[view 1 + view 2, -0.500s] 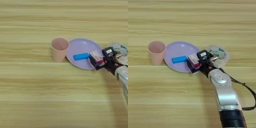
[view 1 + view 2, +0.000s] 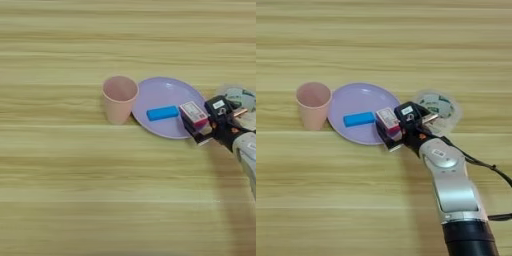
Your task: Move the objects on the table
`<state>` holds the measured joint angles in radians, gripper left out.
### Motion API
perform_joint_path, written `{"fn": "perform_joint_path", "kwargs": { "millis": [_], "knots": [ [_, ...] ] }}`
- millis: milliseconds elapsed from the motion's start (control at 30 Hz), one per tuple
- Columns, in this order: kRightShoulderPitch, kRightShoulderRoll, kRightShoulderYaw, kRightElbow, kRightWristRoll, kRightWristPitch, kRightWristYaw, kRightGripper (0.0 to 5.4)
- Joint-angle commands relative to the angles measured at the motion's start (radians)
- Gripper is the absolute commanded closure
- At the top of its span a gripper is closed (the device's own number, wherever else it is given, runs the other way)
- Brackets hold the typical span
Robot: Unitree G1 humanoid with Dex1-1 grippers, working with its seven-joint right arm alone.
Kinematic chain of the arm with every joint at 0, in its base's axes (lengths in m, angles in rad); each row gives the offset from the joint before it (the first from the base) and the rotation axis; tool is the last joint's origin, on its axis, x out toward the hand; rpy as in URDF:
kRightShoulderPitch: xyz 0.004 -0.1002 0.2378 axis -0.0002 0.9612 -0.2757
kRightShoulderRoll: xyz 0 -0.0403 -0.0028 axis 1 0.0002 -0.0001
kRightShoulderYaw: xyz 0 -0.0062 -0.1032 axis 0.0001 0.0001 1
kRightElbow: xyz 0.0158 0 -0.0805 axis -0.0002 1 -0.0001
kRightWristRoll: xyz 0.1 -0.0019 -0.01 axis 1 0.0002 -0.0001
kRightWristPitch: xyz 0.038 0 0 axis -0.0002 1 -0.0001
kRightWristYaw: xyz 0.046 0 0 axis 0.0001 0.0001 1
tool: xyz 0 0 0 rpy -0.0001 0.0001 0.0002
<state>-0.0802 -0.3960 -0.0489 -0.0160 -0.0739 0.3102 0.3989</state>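
A pink cup [image 2: 313, 105] stands upright; a clear tape roll [image 2: 438, 107] lies flat.

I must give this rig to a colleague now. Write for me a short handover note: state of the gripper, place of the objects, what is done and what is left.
Right gripper: open at the red-and-white box, over the right edge of the lilac plate; whether the box touches the plate cannot be told.
Blue block: lying flat on the plate.
Pink cup: upright, at the plate's left edge.
Clear tape roll: on the table, right of the plate.
Done: block on plate.
Left: probably grip the box and move it.
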Motion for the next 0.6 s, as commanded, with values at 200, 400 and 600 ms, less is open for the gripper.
{"fn": "perform_joint_path", "kwargs": {
  "millis": [200, 400, 600],
  "knots": [
    [-0.034, -0.035, 0.031, 0.037, -0.069, -0.049, -0.033, 0.05],
    [-0.058, -0.036, 0.071, 0.087, -0.107, -0.112, -0.032, 0.05],
    [-0.069, -0.038, 0.081, 0.116, -0.110, -0.136, -0.027, 0.05]
  ]
}}
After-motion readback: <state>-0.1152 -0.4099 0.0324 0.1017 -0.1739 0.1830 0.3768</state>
